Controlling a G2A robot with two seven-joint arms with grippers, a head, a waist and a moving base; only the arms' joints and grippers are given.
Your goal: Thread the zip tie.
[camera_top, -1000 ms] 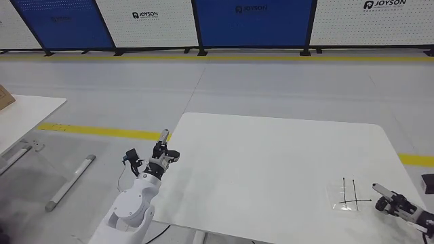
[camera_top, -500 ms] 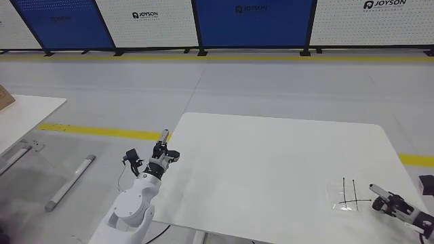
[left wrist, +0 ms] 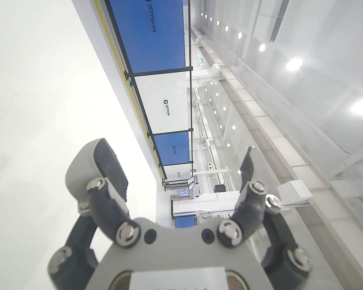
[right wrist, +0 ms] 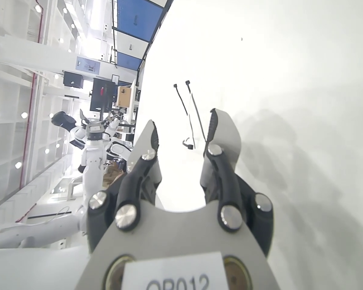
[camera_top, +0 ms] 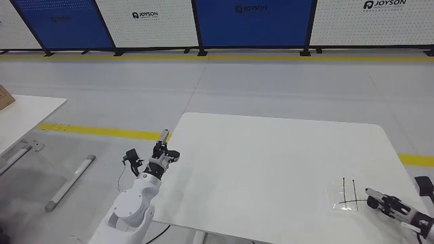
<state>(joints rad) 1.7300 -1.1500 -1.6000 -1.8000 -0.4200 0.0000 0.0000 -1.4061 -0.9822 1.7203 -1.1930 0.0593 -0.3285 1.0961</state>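
Several black zip ties [camera_top: 349,191] lay crossed at the lower right of the top view, on what looked like a clear bag [camera_top: 336,203] near the bench [camera_top: 271,156] edge; the right hand [camera_top: 371,196] sat just beside them, jaws apart and empty; the left hand [camera_top: 163,137] gaped empty too, at the middle left by the bench's corner; the pick probably wanted a low approach, pinching one strap alone near its head, clear of the crossing and the bag.

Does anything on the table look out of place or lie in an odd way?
Nothing looks damaged or spilled. The zip ties lie crossed over one another, not parallel, near a corner of the table, by the open right gripper.
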